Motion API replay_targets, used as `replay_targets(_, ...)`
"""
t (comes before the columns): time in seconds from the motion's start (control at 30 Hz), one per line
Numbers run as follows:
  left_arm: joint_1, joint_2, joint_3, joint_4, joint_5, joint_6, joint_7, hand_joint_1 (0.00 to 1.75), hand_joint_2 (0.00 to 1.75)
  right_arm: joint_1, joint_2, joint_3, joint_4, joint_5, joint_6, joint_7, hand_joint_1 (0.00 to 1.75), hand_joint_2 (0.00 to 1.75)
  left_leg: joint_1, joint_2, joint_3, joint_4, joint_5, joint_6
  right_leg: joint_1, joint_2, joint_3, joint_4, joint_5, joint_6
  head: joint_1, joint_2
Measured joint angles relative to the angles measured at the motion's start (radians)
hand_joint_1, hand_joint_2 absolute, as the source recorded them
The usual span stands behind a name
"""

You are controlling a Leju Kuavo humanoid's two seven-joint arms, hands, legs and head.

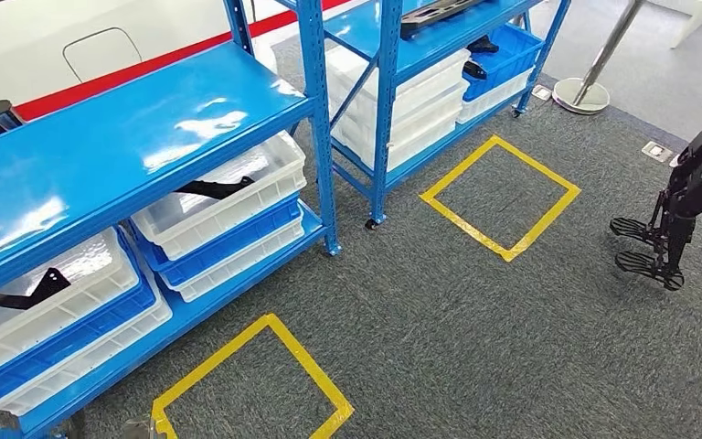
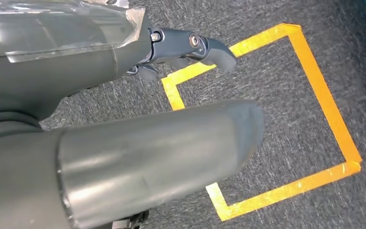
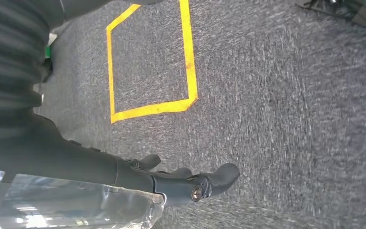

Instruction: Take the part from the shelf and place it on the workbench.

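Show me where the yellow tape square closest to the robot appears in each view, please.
Head view: the near yellow tape square lies at the bottom left, beside the blue shelf.
Left wrist view: a yellow square takes the right half, probably the same one, since blue shows at the top right corner.
Right wrist view: a taped outline at the top; which square it is, I cannot tell.
Shared landmark: the grey carpet.
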Motion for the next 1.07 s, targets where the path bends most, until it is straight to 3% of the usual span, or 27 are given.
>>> replay_targets(0.07,0.000,-0.001,0.001,0.000,0.000,0.001,0.000,0.00,0.00,-0.001,0.002,0.000,0.000,0.000,0.001,0.000,0.00,1.75,0.001,-0.020,0.004,-0.009,0.006,0.007,-0.001,-0.008,0.003,0.002,-0.004,0.010,0.000,0.000)
replay_targets(0.13,-0.002,-0.002,0.002,0.000,0.000,0.001,0.000,0.00,0.00,0.000,0.002,0.000,0.000,-0.002,0.001,-0.001,0.00,1.75,0.008,-0.038,0.013,-0.022,0.016,0.017,-0.002,0.022,-0.015,0.046,-0.029,0.016,0.001,0.000)
replay_targets(0.2,-0.004,-0.005,0.003,0.000,0.001,0.001,0.000,0.00,0.00,0.003,0.002,0.000,0.000,-0.006,0.001,-0.001,0.00,1.75,0.012,-0.056,0.014,-0.026,0.020,0.022,-0.005,0.059,-0.076,0.170,-0.081,0.014,0.002,0.000)
replay_targets(0.27,-0.004,-0.006,0.004,0.001,0.002,0.001,0.000,0.00,0.00,0.007,0.002,0.000,0.000,-0.010,0.000,-0.002,0.00,1.75,0.014,-0.077,0.013,-0.025,0.019,0.023,-0.007,0.067,-0.132,0.275,-0.111,0.020,0.002,0.000)
replay_targets(0.3,-0.003,-0.007,0.005,0.001,0.002,0.003,0.000,0.00,0.00,0.009,0.001,0.000,0.000,-0.011,-0.001,-0.002,0.00,1.75,0.015,-0.088,0.014,-0.024,0.019,0.022,-0.010,0.068,-0.135,0.273,-0.101,0.029,0.002,0.000)
replay_targets(0.33,-0.003,-0.007,0.005,0.002,0.004,0.005,0.000,0.00,0.00,0.010,0.001,0.000,0.000,-0.012,-0.001,-0.002,0.00,1.75,0.018,-0.099,0.015,-0.023,0.018,0.019,-0.013,0.070,-0.119,0.232,-0.077,0.040,0.002,0.000)
replay_targets(0.4,-0.004,-0.007,0.006,0.004,0.012,0.011,-0.002,0.00,0.00,0.012,0.000,0.000,0.000,-0.015,-0.002,-0.002,0.00,1.75,0.021,-0.118,0.014,-0.014,0.013,0.008,-0.023,0.091,-0.059,0.092,-0.018,0.063,0.002,0.000)
replay_targets(0.47,-0.006,-0.008,0.006,0.006,0.021,0.018,-0.005,0.00,0.00,0.011,0.000,0.000,0.000,-0.019,-0.003,-0.004,0.00,1.75,0.019,-0.131,0.007,-0.003,0.007,-0.005,-0.026,0.110,-0.022,0.014,0.008,0.057,0.002,0.000)
replay_targets(0.53,-0.007,-0.008,0.006,0.008,0.026,0.022,-0.007,0.00,0.00,0.009,0.001,0.000,0.000,-0.021,-0.004,-0.005,0.00,1.75,0.021,-0.141,0.003,-0.002,0.008,-0.014,-0.023,0.105,-0.018,0.008,0.011,0.036,0.000,0.000)
replay_targets(0.57,-0.006,-0.008,0.006,0.009,0.027,0.023,-0.007,0.00,0.00,0.008,0.002,0.000,0.000,-0.021,-0.004,-0.005,0.00,1.75,0.023,-0.139,0.002,0.000,0.007,-0.018,-0.023,0.100,-0.017,0.008,0.012,0.029,0.000,0.000)
replay_targets(0.63,-0.008,-0.008,0.007,0.010,0.031,0.026,-0.008,0.00,0.00,0.008,0.003,0.000,0.000,-0.021,-0.004,-0.006,0.00,1.75,0.025,-0.109,-0.016,0.039,-0.020,-0.025,-0.026,0.088,-0.016,0.006,0.014,0.014,-0.001,0.000)
replay_targets(0.7,-0.012,-0.008,0.007,0.013,0.033,0.029,-0.008,0.00,0.00,0.010,0.002,0.000,0.000,-0.022,-0.005,-0.006,0.00,1.75,0.025,-0.074,-0.072,0.155,-0.082,-0.033,-0.023,0.072,-0.017,0.006,0.013,0.003,-0.003,0.000)
replay_targets(0.73,-0.014,-0.008,0.006,0.015,0.034,0.030,-0.009,0.00,0.00,0.011,0.002,0.000,0.000,-0.022,-0.005,-0.006,0.00,1.75,0.026,-0.067,-0.105,0.221,-0.109,-0.035,-0.021,0.063,-0.017,0.006,0.012,0.000,-0.003,0.000)
replay_targets(0.77,-0.015,-0.008,0.006,0.017,0.034,0.031,-0.009,0.00,0.00,0.012,0.002,0.000,0.000,-0.022,-0.005,-0.006,0.00,1.75,0.027,-0.065,-0.130,0.269,-0.123,-0.036,-0.019,0.055,-0.017,0.006,0.011,-0.001,-0.003,0.000)
replay_targets(0.8,-0.015,-0.008,0.006,0.019,0.035,0.034,-0.009,0.00,0.00,0.011,0.002,0.000,0.000,-0.021,-0.004,-0.005,0.00,1.75,0.027,-0.063,-0.138,0.281,-0.117,-0.035,-0.018,0.047,-0.016,0.006,0.010,-0.002,-0.003,0.000)
replay_targets(0.83,-0.015,-0.007,0.006,0.021,0.035,0.037,-0.009,0.00,0.00,0.010,0.003,0.000,0.000,-0.020,-0.004,-0.004,0.00,1.75,0.026,-0.061,-0.125,0.253,-0.093,-0.032,-0.017,0.040,-0.015,0.006,0.010,-0.002,-0.003,0.000)
replay_targets(0.93,-0.022,-0.007,0.001,0.023,0.038,0.045,-0.010,0.00,0.00,0.003,0.007,0.000,0.000,-0.017,-0.002,-0.001,0.00,1.75,0.018,-0.024,-0.028,0.060,-0.009,-0.013,-0.011,0.021,-0.010,0.006,0.006,0.000,-0.002,0.000)
replay_targets(1.0,-0.029,-0.007,-0.005,0.023,0.039,0.048,-0.011,0.00,0.00,0.000,0.010,0.000,0.000,-0.017,-0.002,0.000,0.00,1.75,0.008,-0.010,-0.005,0.009,-0.001,-0.005,-0.006,0.009,-0.008,0.005,0.003,0.007,-0.002,0.000)
replay_targets(1.07,-0.031,-0.006,-0.008,0.024,0.040,0.049,-0.012,0.00,0.00,-0.002,0.011,0.000,0.000,-0.017,-0.002,0.001,0.00,1.75,0.003,-0.024,-0.007,0.006,0.000,0.000,-0.007,-0.002,-0.005,0.002,0.002,0.015,-0.002,0.000)
